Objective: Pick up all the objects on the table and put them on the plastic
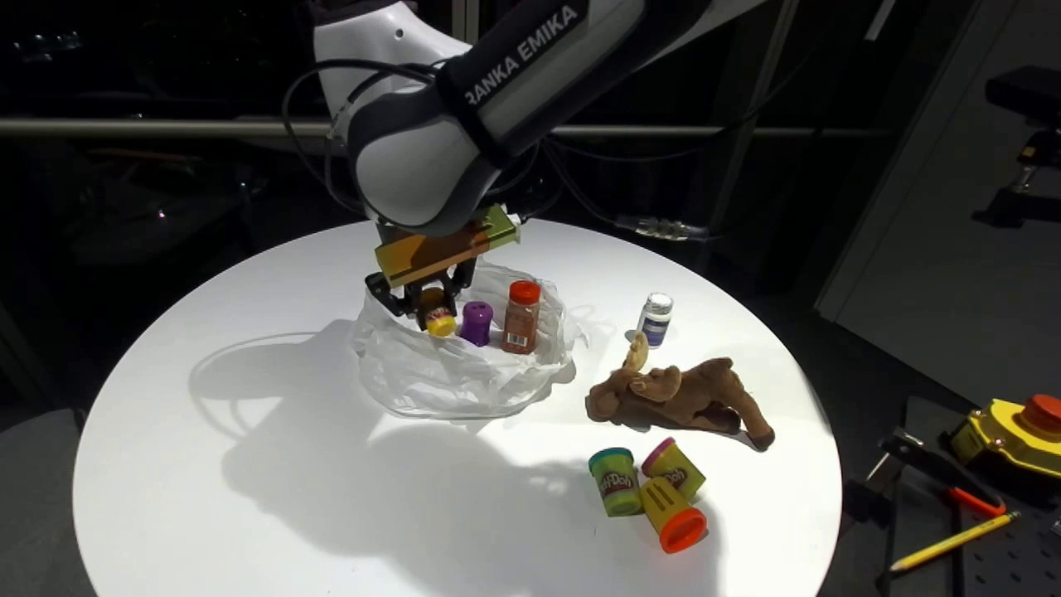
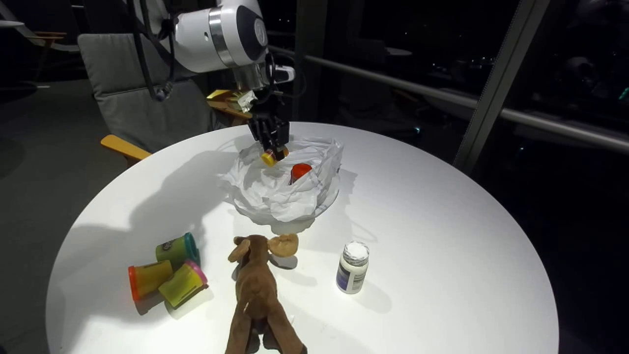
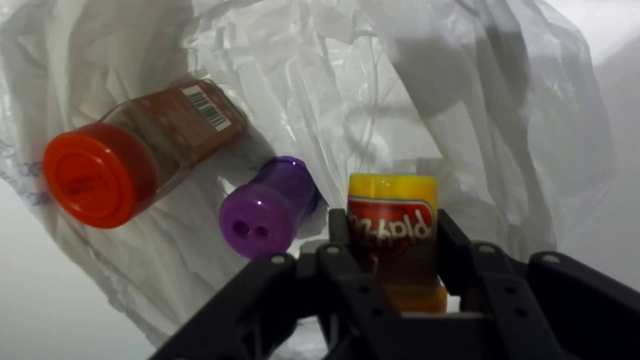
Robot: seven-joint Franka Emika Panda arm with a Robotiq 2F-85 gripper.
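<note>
The black two-fingered hand (image 3: 394,232), partway closed, is clasping a cylindrical, yellow-ended Play-Doh tub (image 3: 392,200) and holding it over the crumpled white plastic bag (image 1: 456,383). Inside the bag, a purple plastic shaker (image 3: 272,207) and a clear, red-capped bottle (image 3: 155,147) are standing. Outside it, on the round white bench (image 2: 427,221), a brown plush moose (image 2: 258,295), a white, blue-labelled bottle (image 2: 351,270) and three yellow-to-green Play-Doh tubs (image 1: 666,503) are resting.

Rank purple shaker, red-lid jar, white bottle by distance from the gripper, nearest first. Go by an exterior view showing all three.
From the gripper, in an exterior view:
1. Purple shaker: inside the plastic, just to picture right of the gripper.
2. Red-lid jar: also inside, beyond the shaker.
3. White bottle: outside the plastic, well off to picture right.
</note>
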